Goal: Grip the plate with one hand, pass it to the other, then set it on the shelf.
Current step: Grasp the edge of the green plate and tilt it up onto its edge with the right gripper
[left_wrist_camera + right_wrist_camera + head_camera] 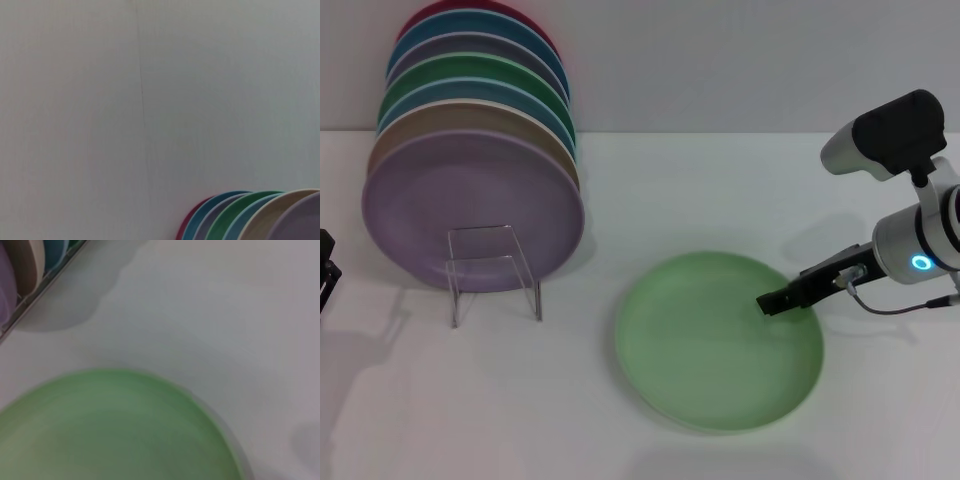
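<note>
The pale mint-green plate [718,342] lies flat on the white table, right of centre in the head view. It fills the lower part of the right wrist view [115,430]. My right gripper [775,300], black on a silver-white arm with a blue ring light [920,263], reaches in from the right, its tip over the plate's right rim. The metal plate rack [492,270] stands at the left and holds several upright plates. My left gripper [325,268] shows only as a black part at the far left edge.
A lilac plate [470,210] is at the front of the rack's stack, with tan, blue, green and red plates behind it. Their tops show in the left wrist view [250,215] against a plain wall. Bare table lies between rack and plate.
</note>
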Controlling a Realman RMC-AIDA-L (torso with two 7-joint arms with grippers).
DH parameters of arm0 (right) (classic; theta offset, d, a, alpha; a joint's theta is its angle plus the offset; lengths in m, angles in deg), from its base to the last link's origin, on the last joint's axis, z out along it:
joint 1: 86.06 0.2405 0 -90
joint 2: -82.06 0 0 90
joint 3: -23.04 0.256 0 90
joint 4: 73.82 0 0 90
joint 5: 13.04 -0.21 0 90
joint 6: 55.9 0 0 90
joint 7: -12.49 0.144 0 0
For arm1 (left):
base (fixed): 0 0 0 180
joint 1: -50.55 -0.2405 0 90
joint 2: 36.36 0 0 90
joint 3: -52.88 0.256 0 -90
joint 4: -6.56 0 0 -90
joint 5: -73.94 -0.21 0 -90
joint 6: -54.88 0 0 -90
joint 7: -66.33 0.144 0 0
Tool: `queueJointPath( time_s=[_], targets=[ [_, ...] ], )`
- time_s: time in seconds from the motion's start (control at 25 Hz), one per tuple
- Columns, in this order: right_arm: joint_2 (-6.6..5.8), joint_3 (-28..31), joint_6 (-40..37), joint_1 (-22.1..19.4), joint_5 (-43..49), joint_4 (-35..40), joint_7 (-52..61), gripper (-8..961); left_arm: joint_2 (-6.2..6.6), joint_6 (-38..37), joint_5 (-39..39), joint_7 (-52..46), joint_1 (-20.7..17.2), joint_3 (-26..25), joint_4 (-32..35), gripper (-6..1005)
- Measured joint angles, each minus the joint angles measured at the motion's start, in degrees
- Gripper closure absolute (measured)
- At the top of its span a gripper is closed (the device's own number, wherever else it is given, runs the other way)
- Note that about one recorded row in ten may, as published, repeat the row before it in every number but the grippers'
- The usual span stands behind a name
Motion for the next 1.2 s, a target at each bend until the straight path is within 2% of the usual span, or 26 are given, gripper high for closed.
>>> queueJointPath(
  time_s=[0.28, 0.56, 0.76, 1.08, 1.2],
  targets=[
    [-0.13, -0.9, -0.3, 1.5, 2.3, 2.0, 0.1, 273, 0.00, 0.1, 0.4, 0.0, 0.3, 0.7, -0.1, 189],
    [-0.05, -2.2, -0.5, 1.5, 2.2, 1.9, -0.1, 448, 0.00, 0.1, 0.3, 0.0, 0.2, 0.7, -0.4, 189],
    [0.13, -2.3, -0.7, 1.4, 1.7, 1.7, -0.2, 659, 0.00, 0.1, 0.2, 0.0, 0.2, 0.7, -0.4, 189],
    [0.19, -2.3, -0.9, 0.8, 0.4, 0.5, -0.2, 707, 0.00, 0.1, 0.1, 0.0, 0.2, 0.7, -0.5, 189],
    [0.24, -2.3, -1.5, 0.5, -0.4, -0.1, -0.3, 765, 0.00, 0.1, 0.1, 0.0, 0.1, 0.7, -0.5, 189]
  ],
)
